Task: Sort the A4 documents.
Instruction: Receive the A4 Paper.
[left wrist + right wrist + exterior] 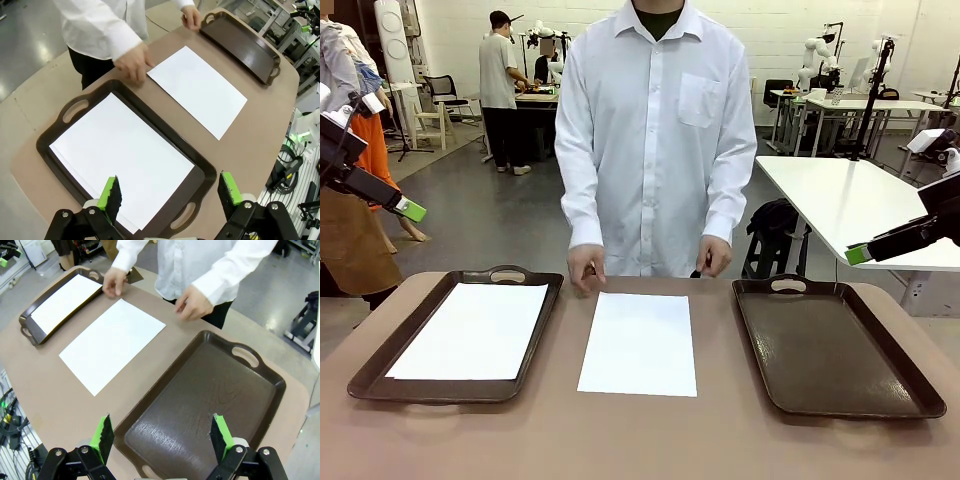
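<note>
With left pincer (pixel 170 189) and right pincer (pixel 161 427) both wide open and empty, the loose sheet (pixel 638 343) lies flat on the surface (pixel 640 440) between left tray (pixel 365 383) and right tray (pixel 830 350), thin, light and limp, so probably best pinched at an edge or corner.

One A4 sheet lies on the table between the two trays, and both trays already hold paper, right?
Not both. The left tray holds paper; the right tray is empty, as the right wrist view shows. The A4 sheet does lie on the table between the trays.
</note>
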